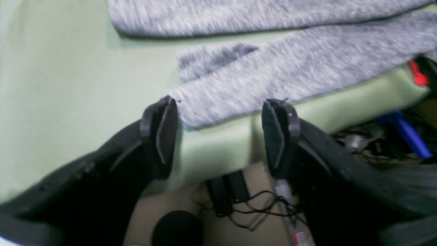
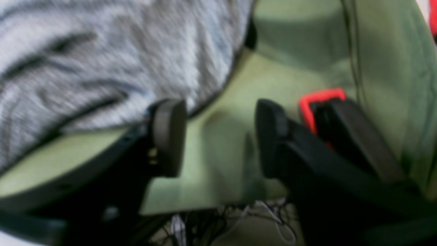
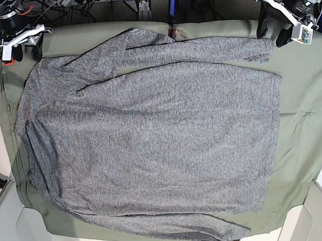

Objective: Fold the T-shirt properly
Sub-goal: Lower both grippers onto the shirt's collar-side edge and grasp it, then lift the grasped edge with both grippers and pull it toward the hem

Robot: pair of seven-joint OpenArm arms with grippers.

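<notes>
Watching from my station, I see the left gripper (image 1: 220, 102) standing partly open, with nothing pinched in it. The end of the near sleeve (image 1: 232, 87) lies by its fingertips, partly behind the opening, but I cannot tell if they touch it. The right gripper (image 2: 221, 106) is only partly open and holds nothing; the edge of the T-shirt (image 2: 191, 58) reaches to one of its fingers, while the other finger is over the green cloth (image 2: 218, 153).

Going outward, the near sleeve runs along the table's edge on the robots' side, from the right arm's corner toward the left arm. It has a bend and some bunching about the middle, and a small piece of its end is turned. Beyond it, the body (image 3: 162, 131) is spread broad over the cloth, almost smooth, with its straight side toward the left arm's side of the table. Farthest away, the other sleeve (image 3: 175, 220) lies along the opposite edge of the body, its end pointing the same way.

I judge that the work is at an early stage. Both sleeves lie alongside the body, which may be the laid-out starting form, and I see no fold across the body. What is left, I think, is to bring the sleeves inward, then to fold the body into a smaller, even shape. The wrinkles near the right arm probably need straightening also.
</notes>
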